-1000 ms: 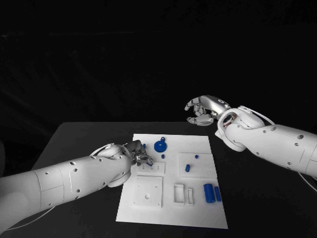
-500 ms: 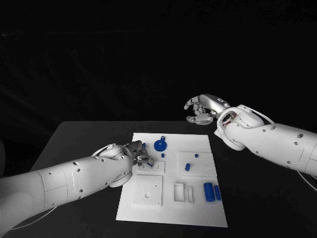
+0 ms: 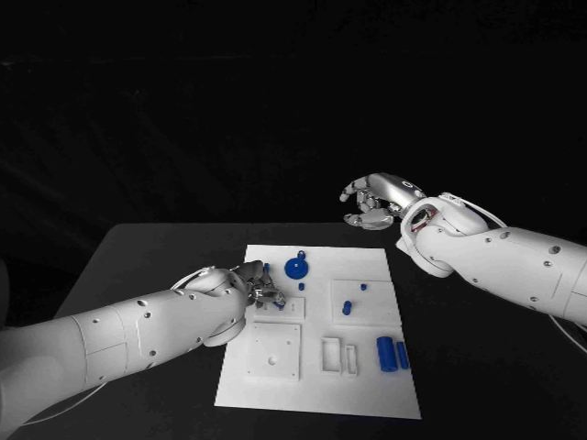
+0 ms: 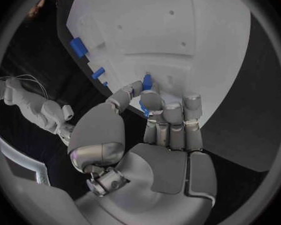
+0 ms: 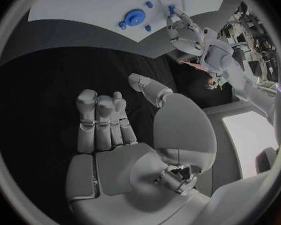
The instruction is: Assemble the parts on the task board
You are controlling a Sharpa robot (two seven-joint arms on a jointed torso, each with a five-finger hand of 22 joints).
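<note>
Blue is the small part (image 4: 147,81) that the left robot hand (image 3: 250,283) pinches at the left side of the white task board (image 3: 373,394) on the bench (image 3: 149,252). Beyond the board's far edge, the right robot hand (image 3: 380,201) hangs spread and holds nothing.

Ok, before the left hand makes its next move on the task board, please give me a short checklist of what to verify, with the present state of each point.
1. Left hand holds a part: ok, a small blue piece sits between its fingertips.
2. Left hand is over the task board: ok, at the board's left side.
3. Piece is lined up with its seat: cannot tell, the fingers cover the spot.
4. Right hand is out of the way: ok, raised beyond the board's far edge, holding nothing.
5. Other parts undisturbed: ok, the blue gear and the two blue cylinders lie apart from the left hand.
</note>
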